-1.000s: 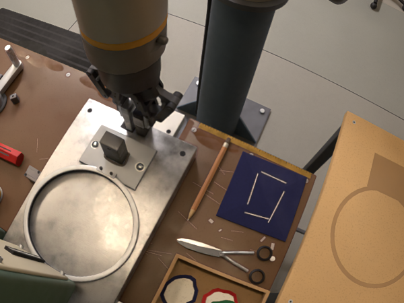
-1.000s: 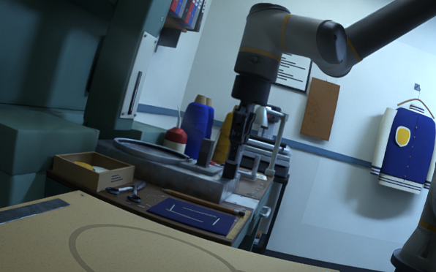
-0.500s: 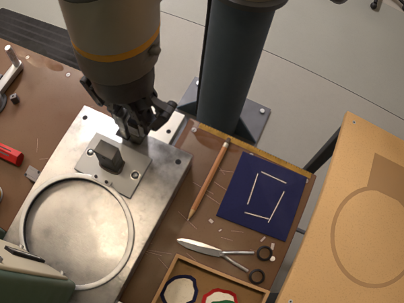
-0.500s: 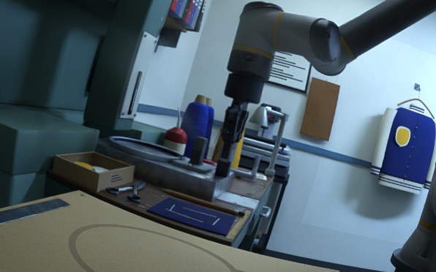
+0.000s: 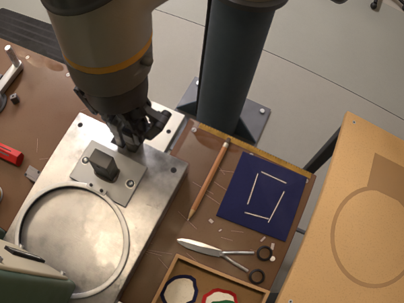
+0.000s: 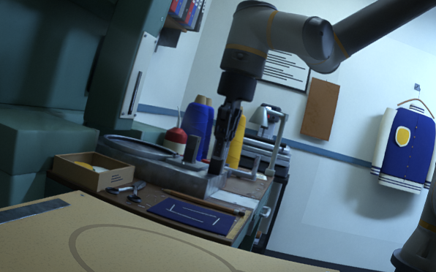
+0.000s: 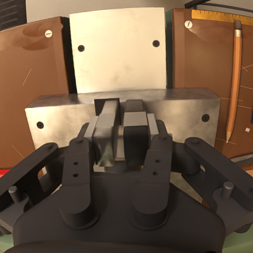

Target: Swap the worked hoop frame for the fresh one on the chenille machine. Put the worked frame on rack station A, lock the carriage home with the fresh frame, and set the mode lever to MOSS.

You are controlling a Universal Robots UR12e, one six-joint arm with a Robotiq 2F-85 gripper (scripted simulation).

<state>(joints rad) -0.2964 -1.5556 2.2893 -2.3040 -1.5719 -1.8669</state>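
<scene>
On the brown bench in front of the green chenille machine, the steel carriage (image 5: pixel 101 199) carries a round hoop frame (image 5: pixel 72 239) whose tab plate bears a dark square post (image 5: pixel 102 165). At the carriage's rear edge my gripper (image 5: pixel 129 145) points straight down, closed on a dark upright carriage handle (image 6: pixel 215 164) (image 7: pixel 107 107) that stands just behind the tab plate. The handle's lower part is hidden by my fingers (image 7: pixel 120 135) in the wrist camera. A bright steel rail plate (image 7: pixel 118 49) extends beyond the carriage. The tan rack board (image 5: pixel 357 222) with a ring outline lies to the right.
Behind the carriage stand thread cones (image 6: pixel 197 124) and a lamp (image 6: pixel 269 120); the arm's dark pedestal (image 5: pixel 232 57) rises at the bench's edge. A pencil (image 5: pixel 209 178), a blue cloth (image 5: pixel 266 195), scissors (image 5: pixel 222 252) and a patch tray (image 5: pixel 209 283) lie right of the carriage.
</scene>
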